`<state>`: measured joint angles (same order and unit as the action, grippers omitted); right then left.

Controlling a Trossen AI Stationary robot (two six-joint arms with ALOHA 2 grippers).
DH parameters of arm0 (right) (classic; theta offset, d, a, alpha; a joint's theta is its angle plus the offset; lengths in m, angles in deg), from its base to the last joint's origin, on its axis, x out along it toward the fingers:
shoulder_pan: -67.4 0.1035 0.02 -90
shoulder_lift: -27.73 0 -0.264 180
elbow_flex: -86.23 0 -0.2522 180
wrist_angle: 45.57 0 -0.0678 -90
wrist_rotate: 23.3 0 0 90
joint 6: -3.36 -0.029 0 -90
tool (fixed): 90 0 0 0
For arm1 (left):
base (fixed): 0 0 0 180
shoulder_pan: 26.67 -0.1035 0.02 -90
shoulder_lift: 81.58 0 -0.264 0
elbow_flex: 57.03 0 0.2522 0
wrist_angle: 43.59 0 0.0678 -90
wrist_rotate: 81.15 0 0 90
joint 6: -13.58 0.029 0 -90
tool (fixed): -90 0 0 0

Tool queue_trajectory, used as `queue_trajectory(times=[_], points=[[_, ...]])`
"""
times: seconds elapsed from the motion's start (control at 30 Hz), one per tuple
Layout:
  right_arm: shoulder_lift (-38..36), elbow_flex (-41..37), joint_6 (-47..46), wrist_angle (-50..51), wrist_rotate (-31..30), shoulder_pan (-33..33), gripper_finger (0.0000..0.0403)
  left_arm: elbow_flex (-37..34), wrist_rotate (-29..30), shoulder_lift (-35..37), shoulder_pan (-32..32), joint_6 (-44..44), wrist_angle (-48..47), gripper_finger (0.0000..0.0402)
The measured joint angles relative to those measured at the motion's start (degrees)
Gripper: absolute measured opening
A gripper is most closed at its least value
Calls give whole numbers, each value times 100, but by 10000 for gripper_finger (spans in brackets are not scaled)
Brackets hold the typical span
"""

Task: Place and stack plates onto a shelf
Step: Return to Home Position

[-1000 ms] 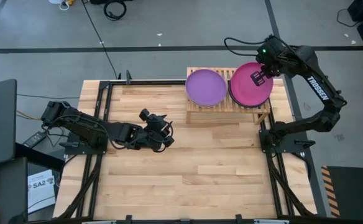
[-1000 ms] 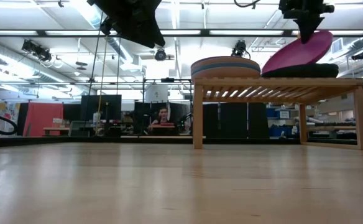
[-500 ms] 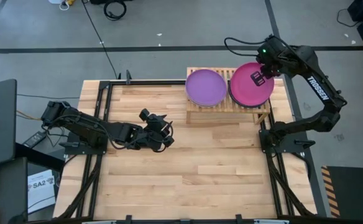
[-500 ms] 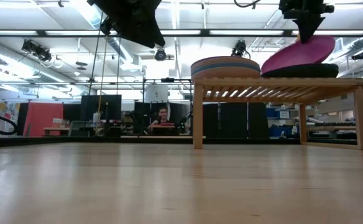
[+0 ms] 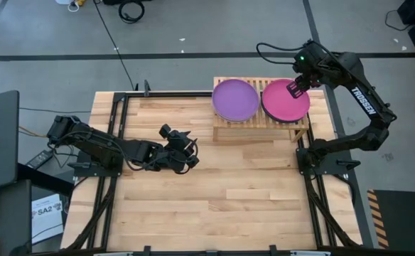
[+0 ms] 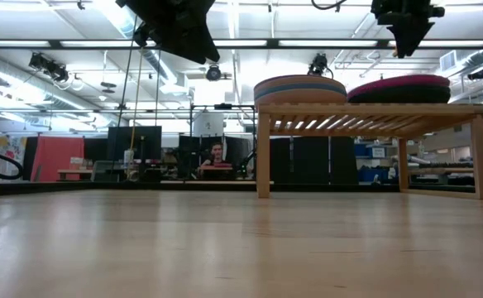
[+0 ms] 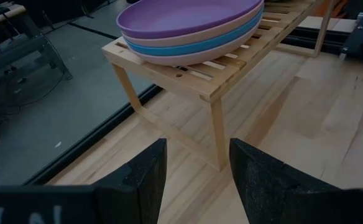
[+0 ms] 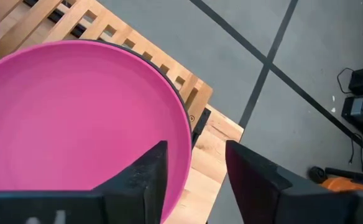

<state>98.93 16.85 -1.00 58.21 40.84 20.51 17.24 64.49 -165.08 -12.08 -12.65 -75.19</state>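
From above, your right tool (image 5: 293,88) hung at upper right over the pink plate (image 5: 278,107), which sat on the shelf (image 5: 225,132) beside the purple stack (image 5: 235,99). Your left tool (image 5: 187,153) waited over the counter (image 5: 214,192).

At counter level, the pink plate lay flat.

Wrist views showed both tools spread and empty. A low pull-back risked a finger snagging the rim and dragging the plate off.

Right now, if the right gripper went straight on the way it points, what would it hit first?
Most likely the pink plate on the shelf, near its rim; the right gripper hangs open above it.
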Motion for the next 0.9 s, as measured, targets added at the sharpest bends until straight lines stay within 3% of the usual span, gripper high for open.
queue_trajectory(times=[0.27, 0.37, 0.63, 0.73, 0.9], points=[[0, 0, -17, 0, 98, 0, 174, 0, 2, 0, 0, 2, 0, 181], [0, 0, -215, -21, 642, 0, 172, 0, 1, 1, -2, 2, 0, 181], [2, 0, -893, -597, 2861, 239, 172, 0, 2, 0, -1, 1, 1, 181], [5, 0, -962, -1050, 3216, 626, 172, 0, 2, 0, 0, 0, 2, 181], [112, 0, -1207, -1857, 3303, 1507, 172, 0, 2, 0, -2, 2, 22, 181]])
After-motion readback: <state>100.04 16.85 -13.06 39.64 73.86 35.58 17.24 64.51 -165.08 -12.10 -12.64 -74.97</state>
